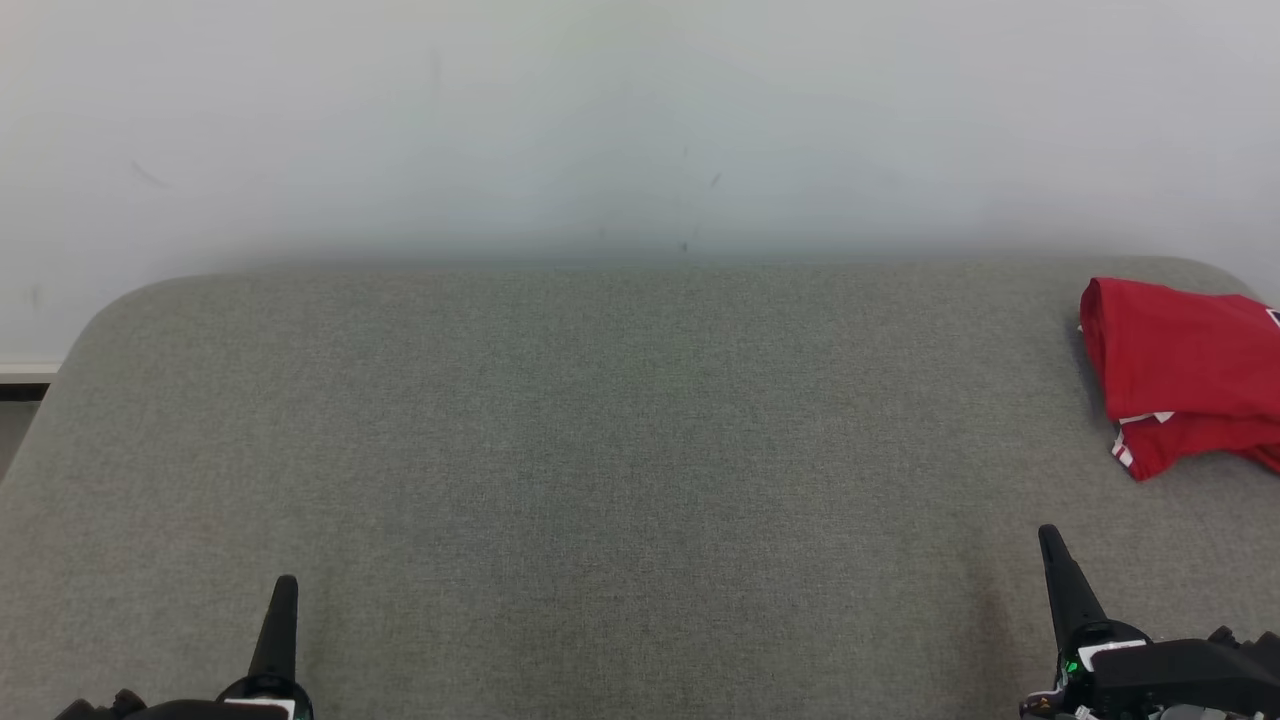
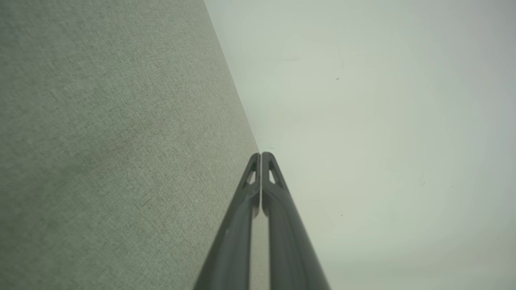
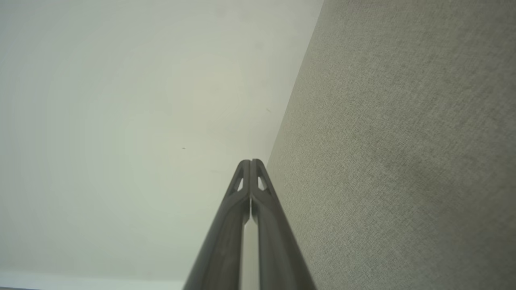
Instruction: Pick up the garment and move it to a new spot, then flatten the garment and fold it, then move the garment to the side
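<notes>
**A:** We're looking down on the grey fabric surface (image 1: 640,430). The red garment (image 1: 1180,360) lies at its far right corner and is cut off by the edge of our head view.

**B:** We see white trim on the side of it nearest us. The cloth is doubled over itself in a soft heap, not spread flat.

**A:** The right gripper (image 1: 1048,532) is at the surface's near right edge, well apart from the garment.

**B:** And the left gripper (image 1: 287,582) is at the near left edge, almost the whole surface away from that garment.

**A:** Both claws are closed on nothing. In each wrist view we see the 2 dark fingers (image 2: 282,225) pressed tip to tip.

**B:** Agreed. Past those tips the surface's far edge meets the pale wall (image 1: 640,120).

**A:** That wall rises right behind the surface, and we pick out a few faint marks on it.

**B:** Neither gripper's tips touch the surface; both hang well above it.
</notes>
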You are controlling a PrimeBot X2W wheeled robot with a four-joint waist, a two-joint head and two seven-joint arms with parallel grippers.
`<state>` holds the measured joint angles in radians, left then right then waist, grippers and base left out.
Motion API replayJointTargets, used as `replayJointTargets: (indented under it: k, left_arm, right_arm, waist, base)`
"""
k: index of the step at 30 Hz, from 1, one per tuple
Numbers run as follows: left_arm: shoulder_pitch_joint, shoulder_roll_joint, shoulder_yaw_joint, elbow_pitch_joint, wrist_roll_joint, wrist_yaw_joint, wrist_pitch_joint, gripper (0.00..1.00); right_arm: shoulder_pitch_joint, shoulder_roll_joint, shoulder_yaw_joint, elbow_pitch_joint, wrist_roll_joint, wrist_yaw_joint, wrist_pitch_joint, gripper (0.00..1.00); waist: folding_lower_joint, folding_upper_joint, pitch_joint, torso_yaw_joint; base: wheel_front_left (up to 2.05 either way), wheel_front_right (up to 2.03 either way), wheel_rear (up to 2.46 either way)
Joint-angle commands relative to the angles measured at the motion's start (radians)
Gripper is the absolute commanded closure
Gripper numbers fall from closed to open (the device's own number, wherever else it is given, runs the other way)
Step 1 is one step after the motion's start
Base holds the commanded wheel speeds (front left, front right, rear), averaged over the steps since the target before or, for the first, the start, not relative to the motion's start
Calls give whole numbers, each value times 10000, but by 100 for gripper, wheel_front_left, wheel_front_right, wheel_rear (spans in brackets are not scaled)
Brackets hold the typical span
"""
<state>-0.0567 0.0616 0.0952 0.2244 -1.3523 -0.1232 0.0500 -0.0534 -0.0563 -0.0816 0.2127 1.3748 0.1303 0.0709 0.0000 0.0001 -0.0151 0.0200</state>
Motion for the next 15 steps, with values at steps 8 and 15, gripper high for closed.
replayJointTargets:
  k: [8,15]
  left_arm:
    - [-299,-42,82,42,-770,-52,206,100]
    - [-376,-65,120,99,-1303,-71,325,100]
  right_arm:
    - [-254,-33,-98,67,730,6,125,100]
    - [-356,-24,-145,144,1234,6,196,100]
  waist:
    - [0,-1,44,-49]
    - [0,-1,81,-89]
  base:
    - [0,0,0]
    - [0,0,0]
